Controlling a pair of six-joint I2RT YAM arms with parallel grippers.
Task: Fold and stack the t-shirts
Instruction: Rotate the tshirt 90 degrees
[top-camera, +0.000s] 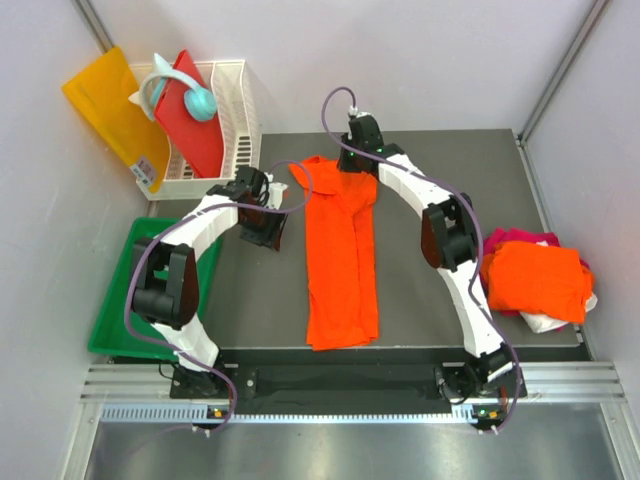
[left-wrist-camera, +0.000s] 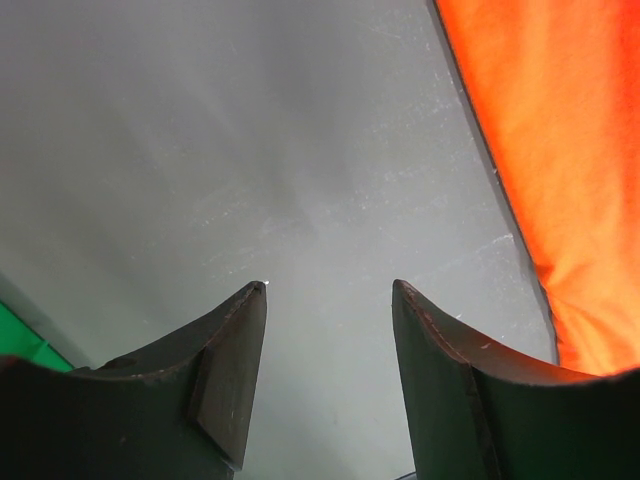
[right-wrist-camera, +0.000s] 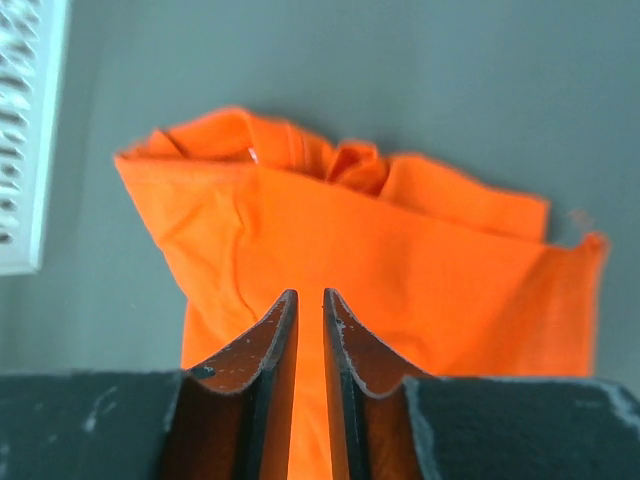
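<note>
Cloth in bright orange dominates the middle of the table (top-camera: 250, 300): one orange t-shirt (top-camera: 340, 270) lies folded into a long strip, running from the far edge towards the near edge. Its far end is bunched and rumpled where the collar sits.

The right fingers (top-camera: 358, 160) hang over that far end. In the right wrist view these fingers (right-wrist-camera: 285, 320) are drawn almost together, with only a thin slit between them and the orange t-shirt (right-wrist-camera: 400, 260) showing through it; whether they pinch any cloth I cannot tell.

The left fingers (top-camera: 272, 232) are just left of the strip, near its far half. In the left wrist view they (left-wrist-camera: 245, 330) stand wide apart and hold nothing, with bare grey table (left-wrist-camera: 250, 150) under them and the edge of the orange t-shirt (left-wrist-camera: 560, 130) off to one side.

At the right edge of the table lies a loose pile: another orange shirt (top-camera: 535, 280) on top, a magenta-pink shirt (top-camera: 520, 237) peeking out behind it.

Beyond the far left corner stands a white basket (top-camera: 240, 100) holding a red board (top-camera: 190, 120), with a yellow-orange sheet (top-camera: 105, 105) beside it. A green tray (top-camera: 115, 300) sits along the left edge.
</note>
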